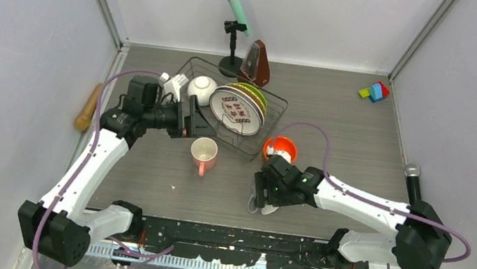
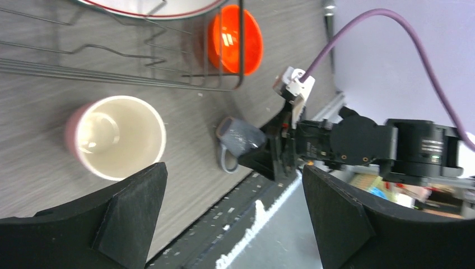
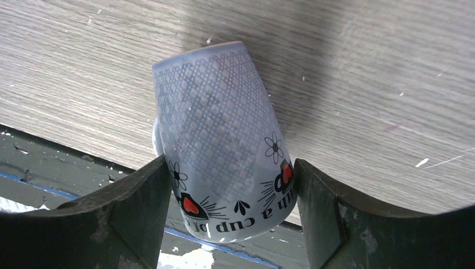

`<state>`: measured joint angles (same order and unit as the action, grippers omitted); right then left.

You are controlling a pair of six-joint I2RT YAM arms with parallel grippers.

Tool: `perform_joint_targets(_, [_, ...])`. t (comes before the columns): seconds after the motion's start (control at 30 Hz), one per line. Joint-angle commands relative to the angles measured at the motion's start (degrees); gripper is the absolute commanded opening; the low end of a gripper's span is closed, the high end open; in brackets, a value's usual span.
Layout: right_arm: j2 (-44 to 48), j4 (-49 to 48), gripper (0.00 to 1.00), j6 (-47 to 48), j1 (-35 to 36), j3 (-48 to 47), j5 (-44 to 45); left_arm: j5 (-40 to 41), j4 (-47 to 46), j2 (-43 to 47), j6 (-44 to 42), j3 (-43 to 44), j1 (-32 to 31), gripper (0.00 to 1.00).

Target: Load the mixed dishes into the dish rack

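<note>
The dish rack [image 1: 266, 126] stands at the back middle of the table. It holds the white bowl [image 1: 202, 88] and three upright plates: white red-rimmed [image 1: 235, 111], tan, and lime-green [image 1: 259, 96]. The orange-red bowl [image 1: 281, 147] sits on the table at the rack's right front corner. The pink mug [image 1: 204, 154] stands upright in front of the rack. My right gripper [image 3: 231, 179] is shut on the small grey-blue mug [image 3: 218, 129], tilted near the table's front edge. My left gripper [image 1: 197, 120] is open and empty at the rack's front left, above the pink mug [image 2: 115, 137].
A teal microphone on a stand [image 1: 236, 7] and a brown metronome [image 1: 257, 64] stand behind the rack. A wooden rolling pin [image 1: 88, 108] lies by the left wall. Coloured blocks [image 1: 374, 92] sit at the back right. A black microphone [image 1: 414, 180] lies at the right.
</note>
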<state>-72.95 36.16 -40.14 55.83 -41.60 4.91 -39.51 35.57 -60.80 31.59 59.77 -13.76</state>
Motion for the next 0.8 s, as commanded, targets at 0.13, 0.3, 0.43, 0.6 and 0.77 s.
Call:
perform_joint_targets(0.13, [9.97, -7.05, 0.33, 7.3, -0.37, -7.52, 2.64, -6.97, -10.12, 0.26, 3.93, -2.81, -3.29, 1.0])
perform_joint_targets(0.3, [9.94, -11.84, 0.28, 9.09, -0.47, -13.16, -0.31, -7.04, -14.3, -1.46, 6.78, -3.0, -6.42, 1.0])
perform_joint_targets(0.43, [8.97, -17.84, 0.24, 10.83, -1.2, -14.98, -5.09, -10.04, -18.84, -2.54, 8.32, -3.6, -7.68, 1.0])
perform_joint_targets(0.6, [5.26, -20.27, 0.24, 10.08, -3.74, -18.42, -11.17, -12.64, -23.28, -3.32, 11.33, -4.08, -7.69, 1.0])
perform_joint_targets(0.77, [5.58, -26.2, 0.23, 9.76, -5.25, -16.6, -14.79, -13.44, -21.02, -5.66, 11.43, -3.0, -7.69, 1.0])
